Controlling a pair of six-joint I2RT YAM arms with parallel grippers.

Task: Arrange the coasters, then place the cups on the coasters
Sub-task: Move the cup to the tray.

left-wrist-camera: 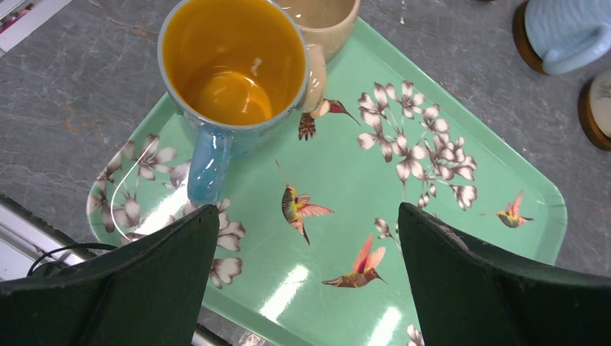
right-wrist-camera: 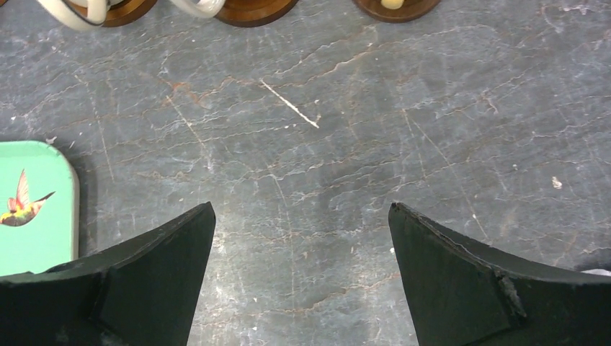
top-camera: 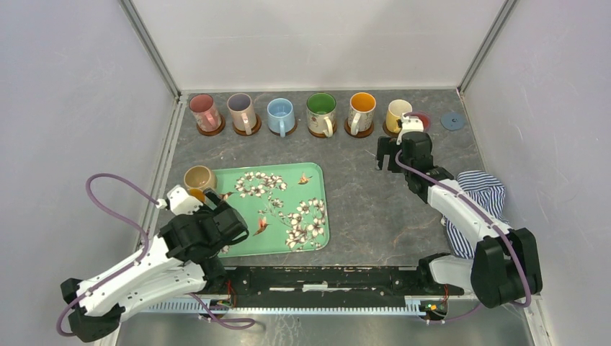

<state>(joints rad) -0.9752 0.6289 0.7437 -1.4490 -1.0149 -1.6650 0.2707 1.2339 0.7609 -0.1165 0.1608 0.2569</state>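
Cups [top-camera: 282, 115] are sitting on coasters [top-camera: 358, 133] along the back, six so far. Two more are waiting at the tray [top-camera: 314, 189], while a red coaster [top-camera: 425, 120] and blue-grey coaster [top-camera: 452, 120] are lying free. I'm hovering left gripper [left-wrist-camera: 306, 216] and right gripper [right-wrist-camera: 300, 209] wide open, empty.

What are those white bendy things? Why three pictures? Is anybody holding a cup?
Those are two robot arms, each ending in a claw. The big picture looks down from above; the other two come from little cameras on the wrists. The left claw is open over a green tray, near an orange-inside mug and a tan cup. The right claw is open over the table. Neither holds anything. At the back, six cups stand on brown coasters, from the pink cup to the yellow cup. A red coaster and a blue-grey coaster have no cups, and a striped cloth lies on the right.
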